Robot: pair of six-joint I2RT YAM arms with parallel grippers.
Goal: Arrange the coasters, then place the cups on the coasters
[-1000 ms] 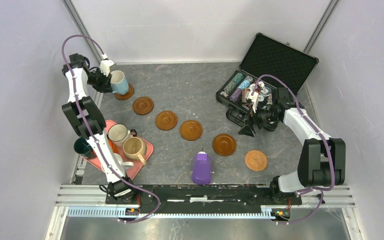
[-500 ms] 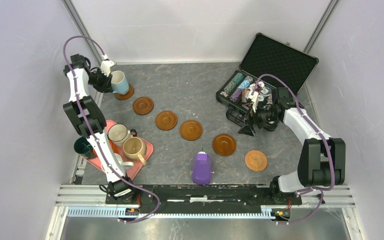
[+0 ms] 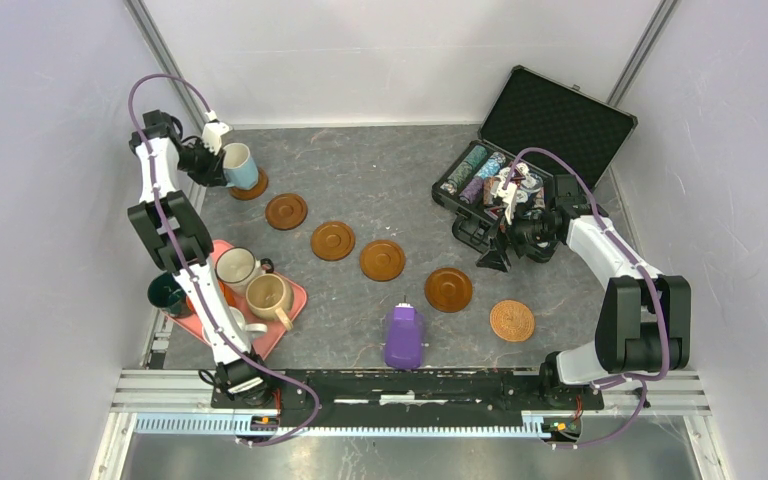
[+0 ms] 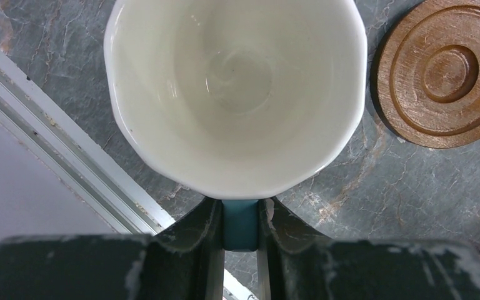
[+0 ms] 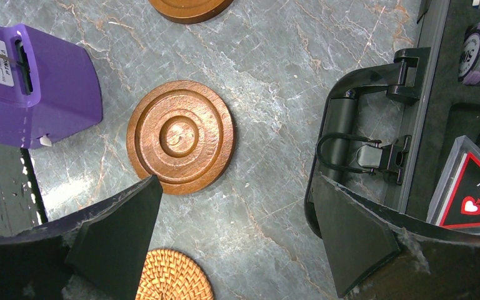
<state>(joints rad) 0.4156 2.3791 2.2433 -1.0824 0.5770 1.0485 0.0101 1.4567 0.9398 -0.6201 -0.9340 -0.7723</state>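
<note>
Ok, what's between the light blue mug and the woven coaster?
Four dark wood coasters, nothing on them, run in a diagonal row from the light blue mug to the woven coaster. The top view shows it.

Purple device (image 3: 404,337) near front — open black case (image 3: 557,120) far right.

Grey table (image 3: 380,180): coasters (image 3: 382,260), pink tray (image 3: 297,292), purple device (image 3: 403,337), case (image 3: 558,122).
</note>
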